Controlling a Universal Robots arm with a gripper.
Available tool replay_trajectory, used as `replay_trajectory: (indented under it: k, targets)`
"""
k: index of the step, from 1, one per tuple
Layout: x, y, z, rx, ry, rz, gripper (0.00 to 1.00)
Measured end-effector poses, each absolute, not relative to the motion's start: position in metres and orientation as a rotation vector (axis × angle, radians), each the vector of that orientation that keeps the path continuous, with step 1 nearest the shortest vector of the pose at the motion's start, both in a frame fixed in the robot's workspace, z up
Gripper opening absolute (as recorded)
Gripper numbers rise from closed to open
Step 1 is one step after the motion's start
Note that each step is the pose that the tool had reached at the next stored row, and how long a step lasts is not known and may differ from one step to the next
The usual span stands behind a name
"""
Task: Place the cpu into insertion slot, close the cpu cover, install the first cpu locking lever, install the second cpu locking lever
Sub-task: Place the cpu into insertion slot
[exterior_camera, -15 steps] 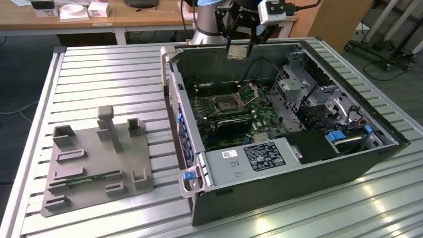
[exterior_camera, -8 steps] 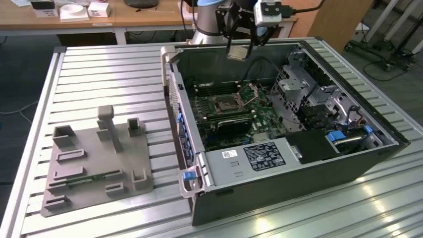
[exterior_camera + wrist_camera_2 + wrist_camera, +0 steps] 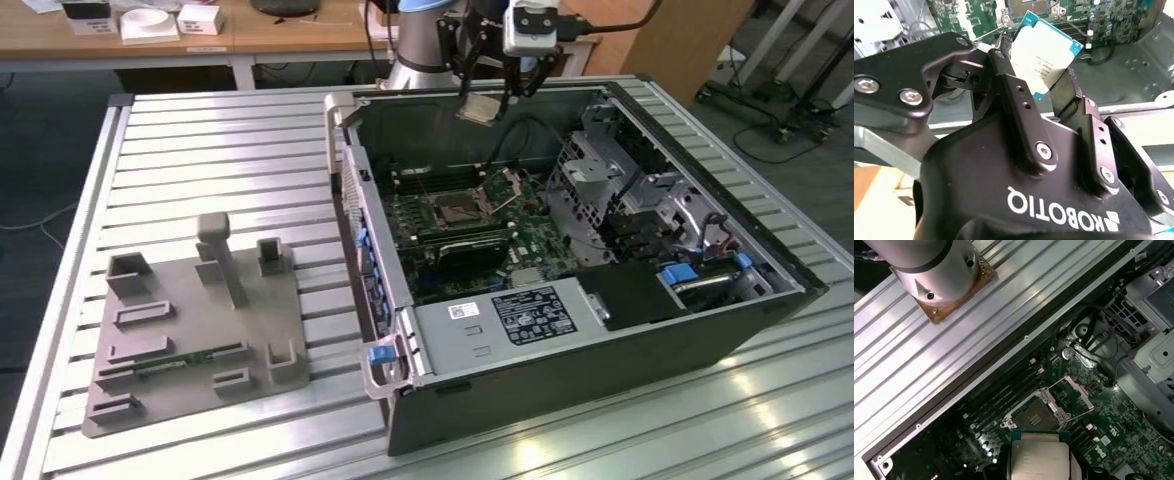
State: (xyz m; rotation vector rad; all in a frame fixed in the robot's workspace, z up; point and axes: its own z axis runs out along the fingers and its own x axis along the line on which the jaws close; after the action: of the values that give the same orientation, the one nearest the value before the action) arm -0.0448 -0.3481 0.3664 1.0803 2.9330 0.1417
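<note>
Jaws clamped on the cpu (image 3: pixel 1046 55), one against each of two opposite edges. I have the gripper (image 3: pixel 487 98) just inside the far wall of the computer case (image 3: pixel 350 170), with the fingers at about rim height and the board well below. I log the insertion slot (image 3: pixel 1035 415) as uncovered and dark, apart from the cpu, with the cpu cover (image 3: pixel 1077 390) tilted up just beside it. In the first wrist view the cpu's near edge is cut off. In the second wrist view the black jaws hide its sides and the slot is cropped at the frame edge. The case holds a green circuit board (image 3: pixel 534 240), a metal drive cage (image 3: pixel 607 175) and a labelled grey box (image 3: pixel 514 315). It stands on the slatted counter (image 3: pixel 214 150), near a grey fixture tray (image 3: pixel 187 330).
</note>
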Motion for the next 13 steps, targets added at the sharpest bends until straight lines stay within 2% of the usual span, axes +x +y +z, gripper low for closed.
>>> replay_trajectory:
  k: [13]
  targets:
    - [-0.0450, -0.3481, 0.3661, 1.122, 2.916, 0.141, 0.54]
